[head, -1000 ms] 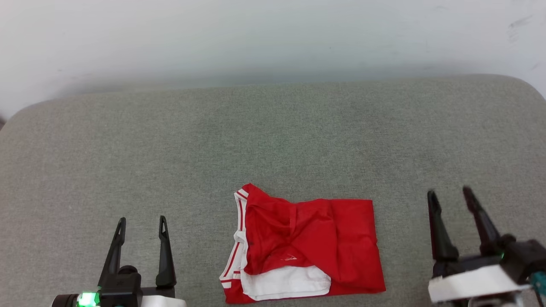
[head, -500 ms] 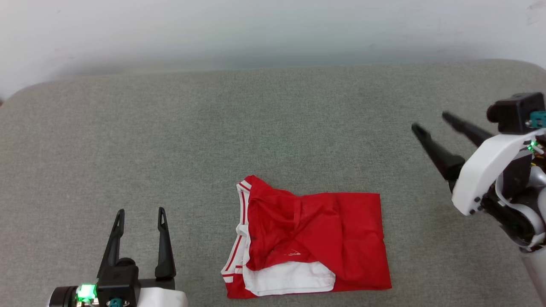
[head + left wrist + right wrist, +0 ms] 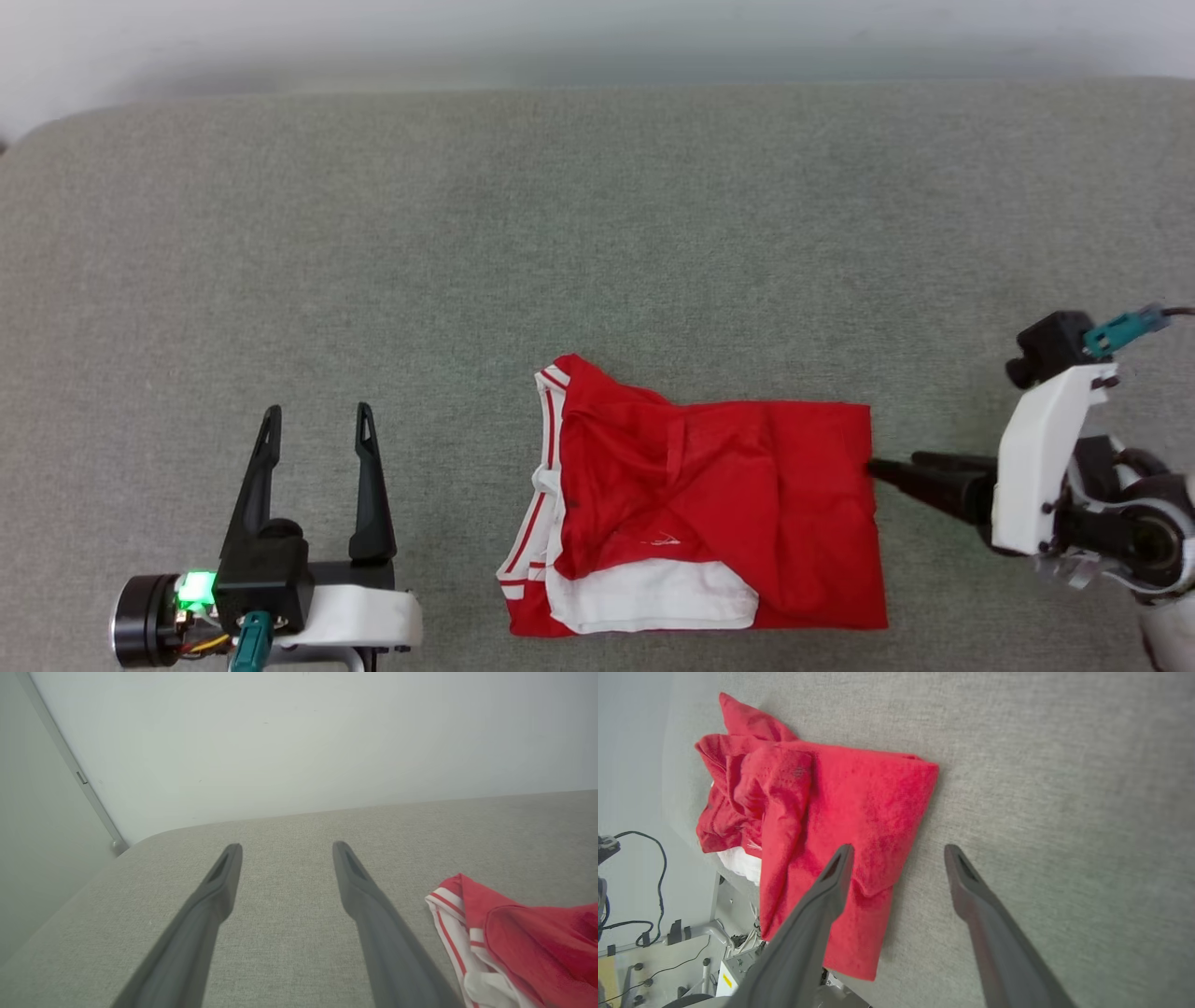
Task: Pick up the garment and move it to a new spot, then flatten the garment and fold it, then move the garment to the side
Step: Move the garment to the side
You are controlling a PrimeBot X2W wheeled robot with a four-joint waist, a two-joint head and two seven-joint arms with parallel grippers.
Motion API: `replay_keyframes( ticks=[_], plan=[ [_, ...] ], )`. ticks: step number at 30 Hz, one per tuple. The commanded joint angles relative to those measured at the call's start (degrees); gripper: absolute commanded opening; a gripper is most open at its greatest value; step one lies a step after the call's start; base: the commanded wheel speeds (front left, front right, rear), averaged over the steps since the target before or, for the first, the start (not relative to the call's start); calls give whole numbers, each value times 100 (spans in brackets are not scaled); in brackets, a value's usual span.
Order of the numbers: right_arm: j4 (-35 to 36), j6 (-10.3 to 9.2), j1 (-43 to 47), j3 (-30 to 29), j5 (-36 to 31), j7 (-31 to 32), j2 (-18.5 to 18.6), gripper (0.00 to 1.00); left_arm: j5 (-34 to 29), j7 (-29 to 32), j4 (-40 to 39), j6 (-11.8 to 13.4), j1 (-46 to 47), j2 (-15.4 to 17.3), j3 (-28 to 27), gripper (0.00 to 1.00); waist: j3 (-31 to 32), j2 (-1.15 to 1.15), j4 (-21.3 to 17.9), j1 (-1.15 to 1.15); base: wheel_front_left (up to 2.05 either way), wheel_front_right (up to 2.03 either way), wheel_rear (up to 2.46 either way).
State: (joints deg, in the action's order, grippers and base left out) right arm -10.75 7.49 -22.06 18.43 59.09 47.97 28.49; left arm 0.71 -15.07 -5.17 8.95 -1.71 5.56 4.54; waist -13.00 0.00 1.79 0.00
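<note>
Now it looks like the last step. The folded red cloth garment with white trim [image 3: 719,504] lies on the grey cloth counter [image 3: 560,233]. Your right pincer [image 3: 899,848] is spread over its right edge. I think you should squeeze there next. Your left pincer [image 3: 318,411] is spread and empty.

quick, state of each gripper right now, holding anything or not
Left gripper: open, empty.
Right gripper: open at the garment edge, not gripping it.
</note>
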Motion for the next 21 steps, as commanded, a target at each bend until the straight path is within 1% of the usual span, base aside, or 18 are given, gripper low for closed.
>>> replay_keyframes(
  ticks=[1,6,12,15,18,20,21],
  plan=[
    [-19,0,46,29,29,-17,-56,100,-25,-13,13,-23,72,-9,3,100,-91,0,66,0,0,0,0],
    [-266,0,162,258,95,-164,-311,100,-32,-13,21,-71,232,-23,22,100,-268,0,171,0,0,0,0],
    [-747,-6,250,621,169,-456,-708,100,-54,-13,43,-121,375,-40,60,100,-431,0,304,0,0,0,0],
    [-975,-13,304,904,84,-521,-789,100,-48,-13,64,-107,436,-59,92,100,-468,0,380,0,0,0,0],
    [-1063,-15,331,1189,26,-578,-752,100,-43,-13,68,-84,439,-81,119,100,-476,0,430,0,0,0,0],
    [-1036,-22,271,1280,-10,-751,-681,0,-33,-13,78,-84,419,-91,123,100,-467,0,450,0,0,0,0],
    [-1017,-25,239,1346,10,-776,-647,0,-28,-13,87,-80,408,-98,122,100,-450,0,457,0,0,0,0]
  ],
)
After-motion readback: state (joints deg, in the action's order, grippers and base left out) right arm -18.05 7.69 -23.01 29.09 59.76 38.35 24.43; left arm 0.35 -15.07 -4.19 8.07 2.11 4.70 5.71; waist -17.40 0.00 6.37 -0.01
